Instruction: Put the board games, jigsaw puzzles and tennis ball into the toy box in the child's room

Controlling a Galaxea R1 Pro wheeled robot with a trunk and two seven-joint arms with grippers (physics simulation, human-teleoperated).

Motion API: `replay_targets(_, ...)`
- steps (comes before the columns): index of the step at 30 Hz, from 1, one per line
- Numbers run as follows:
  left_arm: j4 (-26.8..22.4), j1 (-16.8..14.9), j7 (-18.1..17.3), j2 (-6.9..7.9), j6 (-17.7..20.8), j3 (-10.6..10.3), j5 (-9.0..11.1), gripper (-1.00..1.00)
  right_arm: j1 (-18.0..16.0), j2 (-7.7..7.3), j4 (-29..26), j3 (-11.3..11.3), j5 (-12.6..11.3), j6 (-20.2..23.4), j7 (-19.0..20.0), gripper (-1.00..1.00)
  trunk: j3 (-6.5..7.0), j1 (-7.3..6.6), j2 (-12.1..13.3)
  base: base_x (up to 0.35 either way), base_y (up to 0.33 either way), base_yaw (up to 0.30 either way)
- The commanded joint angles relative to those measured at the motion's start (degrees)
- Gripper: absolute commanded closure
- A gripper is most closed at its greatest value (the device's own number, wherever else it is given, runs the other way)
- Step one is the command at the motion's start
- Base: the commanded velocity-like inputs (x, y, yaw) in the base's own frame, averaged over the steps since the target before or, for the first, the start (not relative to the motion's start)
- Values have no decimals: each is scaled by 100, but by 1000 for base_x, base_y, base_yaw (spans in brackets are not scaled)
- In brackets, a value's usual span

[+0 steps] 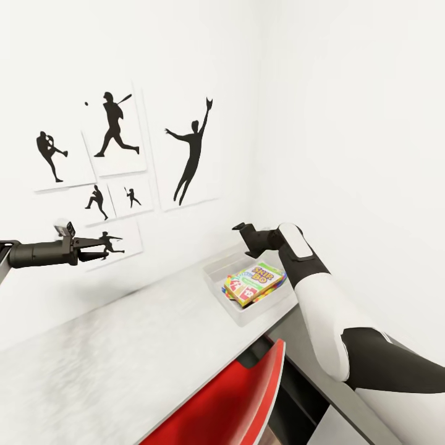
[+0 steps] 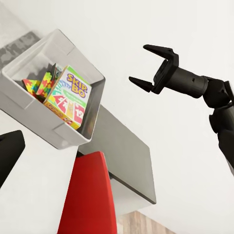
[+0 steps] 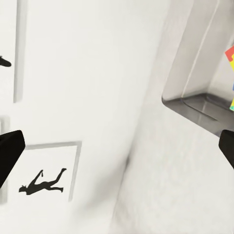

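Your right gripper [image 1: 242, 230] is hovering released above the shallow light grey toy box [image 1: 217, 272] on the pale counter [image 1: 123, 346], already holding a green-and-white board game [image 1: 258, 281] and, seemingly, multicoloured jigsaw puzzles [image 2: 39, 85]; left gripper [image 1: 97, 248] is empty, apparently released.

jigsaw puzzles [image 2: 40, 85]: mostly hidden under board game [image 2: 70, 97] | chair [image 1: 228, 402]: cropped
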Motion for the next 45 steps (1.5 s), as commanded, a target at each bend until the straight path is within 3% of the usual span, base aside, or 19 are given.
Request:
replay_targets(1, 3, -8, -22, 9, 61, -38, 28, -100, -6, 6, -8, -28, -44, 10, -53, -100, -13, 4, -14, 0, 0, 0)
replay_targets(25, 3, -8, -22, 8, 61, -33, 28, -100, -6, 6, -8, -23, -44, 10, -52, -100, -7, 4, -14, 0, 0, 0)
replay_targets(45, 3, -8, -22, 9, 59, -38, 28, -100, -6, 6, -9, -15, -44, 10, -45, -100, 161, 4, -14, 0, 0, 0)
